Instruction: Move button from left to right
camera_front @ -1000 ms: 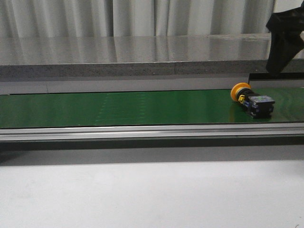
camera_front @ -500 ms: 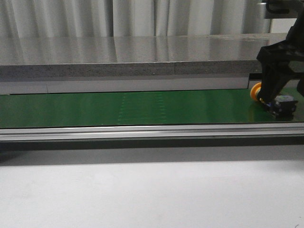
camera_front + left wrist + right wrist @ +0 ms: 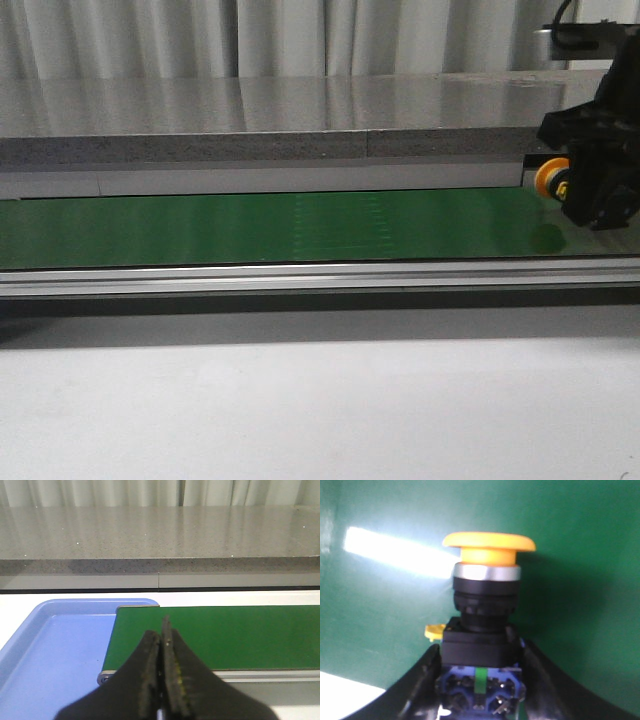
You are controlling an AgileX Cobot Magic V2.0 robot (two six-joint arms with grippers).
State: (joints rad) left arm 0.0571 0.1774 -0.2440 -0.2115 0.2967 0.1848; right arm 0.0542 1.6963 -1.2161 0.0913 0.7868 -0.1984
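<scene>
Sitting between the fingers of the right gripper (image 3: 480,690), the button (image 3: 482,625) shows its yellow mushroom cap pointing away from the wrist, with the black body and its blue-green terminal end clamped at the fingertips. From the front, only the yellow cap (image 3: 551,178) peeks out beside the dark bulk of the right gripper (image 3: 600,190), at the far right end of the green conveyor belt (image 3: 300,225). It looks raised just above the belt there, with a dark shadow on the green beneath it, though I cannot be sure of the gap.

Behind the belt runs a long grey stone ledge (image 3: 250,120) with pale curtains beyond. At the belt's opposite, left end lies a blue tray (image 3: 55,650), seen from the left wrist, where the left gripper (image 3: 161,680) hangs with its fingers pressed together on nothing.

The pick looks done, so the step in hand is the carry off the belt. My guess is the next move calls for a steady lift clear of the belt's metal rail (image 3: 300,275), then travel rightward to wherever the drop spot lies, which is out of view, keeping the pinch firm on that blocky body so the top-heavy cap doesn't swing.
</scene>
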